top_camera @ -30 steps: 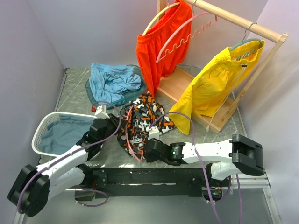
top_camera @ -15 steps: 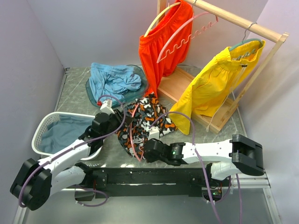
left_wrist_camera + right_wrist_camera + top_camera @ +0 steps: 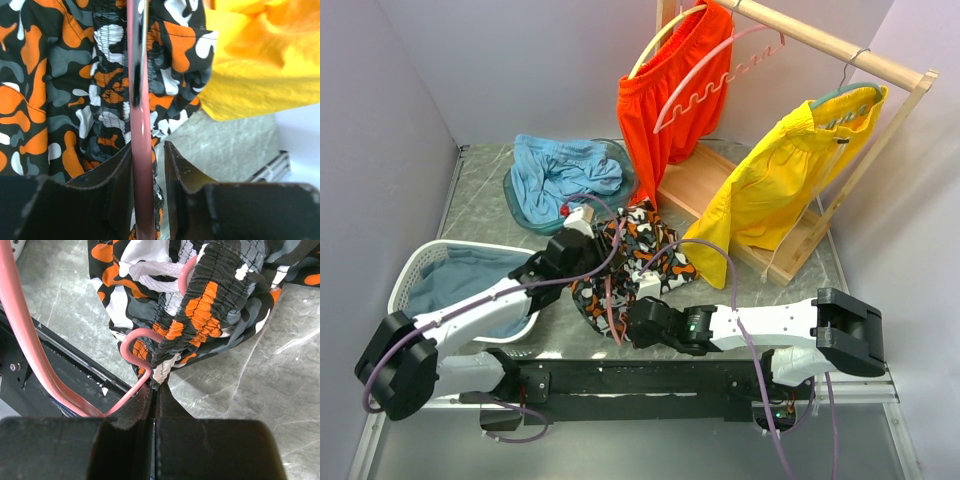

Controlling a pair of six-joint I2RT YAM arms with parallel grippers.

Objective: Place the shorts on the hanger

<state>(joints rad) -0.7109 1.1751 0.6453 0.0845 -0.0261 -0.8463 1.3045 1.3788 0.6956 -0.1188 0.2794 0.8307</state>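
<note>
**Grey table [image 3: 480, 205], a two-armed hold**

We see the shorts [image 3: 632, 250] heaped mid-table, near the wooden rack [image 3: 720, 180]. Our left gripper [image 3: 147, 150] closes its fingers on the pink hanger [image 3: 137, 75] lying across them. Our right gripper [image 3: 154, 390] has its fingers pressed together on their elastic waistband.

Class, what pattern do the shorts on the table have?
Black, orange, grey and white camouflage blotches on the shorts; clearest in the left wrist view.

Left arm [image 3: 470, 310] extended forward and rightward, wrist low. Left gripper [image 3: 147, 150]: fingers [image 3: 117, 175] closing on the hanger [image 3: 139, 100], whose bar runs between them. Right arm [image 3: 770, 325] laid leftward (forearm near level). Right gripper [image 3: 154, 390]: fingers [image 3: 130, 415] pressed together, an edge of the shorts [image 3: 220, 310] pinched at the tips.
</note>
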